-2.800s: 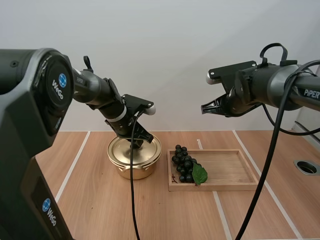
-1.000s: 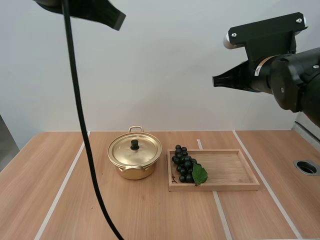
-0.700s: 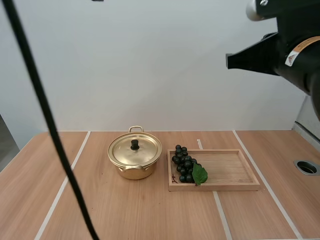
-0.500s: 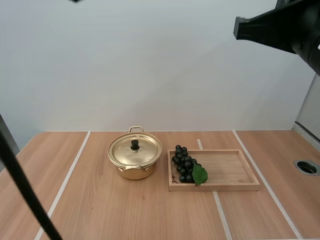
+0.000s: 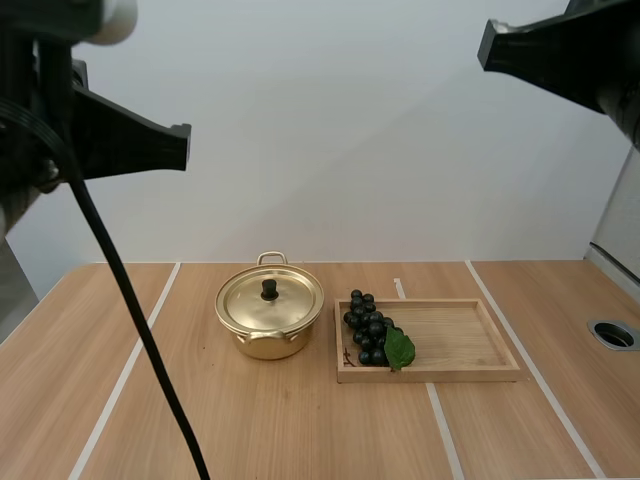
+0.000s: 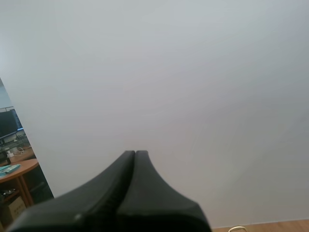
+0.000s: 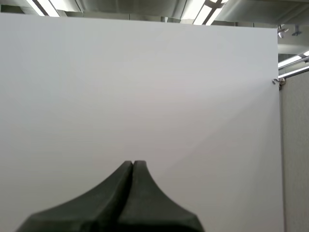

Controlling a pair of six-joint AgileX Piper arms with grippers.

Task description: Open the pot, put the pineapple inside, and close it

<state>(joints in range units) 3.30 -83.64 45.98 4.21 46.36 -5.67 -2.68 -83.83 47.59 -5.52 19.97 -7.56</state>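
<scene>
Our left fingers (image 6: 134, 155) lie pressed together on nothing, and so do our right fingers (image 7: 133, 165), both high above the surface (image 5: 300, 430). The pot (image 5: 265, 340) stands on it with its lid (image 5: 250, 300) on, just beside the tray (image 5: 460, 340), where grapes (image 5: 366, 330) lie at the end nearest the pot.

We hold our left claw (image 5: 183, 147) and right claw (image 5: 488, 47) high, both closed, so the air above the lidded pot (image 5: 270, 310) lies open. The wooden tray (image 5: 470, 345) with grapes (image 5: 368, 328) crowds the pot's right flank; bare surface (image 5: 200, 420) spreads left and front.
</scene>
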